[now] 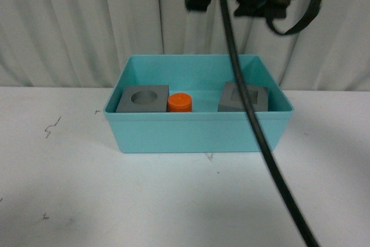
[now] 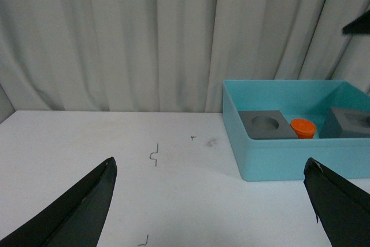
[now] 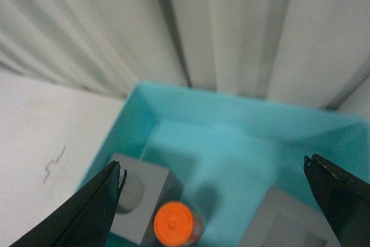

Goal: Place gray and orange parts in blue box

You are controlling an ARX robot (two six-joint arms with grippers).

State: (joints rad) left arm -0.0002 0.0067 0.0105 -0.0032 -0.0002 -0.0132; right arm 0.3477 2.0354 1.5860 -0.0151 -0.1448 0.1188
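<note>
In the front view the blue box (image 1: 198, 131) sits on the white table (image 1: 69, 195) and already holds all three parts: the gray cube with the round recess (image 1: 142, 99) at the left, the orange cylinder (image 1: 180, 103) just beside it, and the gray cube with the square recess (image 1: 243, 98) well apart at the right. A black cable (image 1: 248, 114) crosses the picture, and dark arm hardware hangs high above the box. From the left wrist, the left gripper (image 2: 211, 201) is spread wide and empty, high over bare table, with the box off to one side. From the right wrist, the right gripper (image 3: 214, 195) is also spread and empty, looking down into the box over the cylinder (the view is blurred). The placing looks finished, so the careful thing is to lift the right arm straight up, clear of the rim and cable. The tabletop is scuffed with small dark marks; a pale pleated curtain (image 1: 87, 21) closes off the back.
</note>
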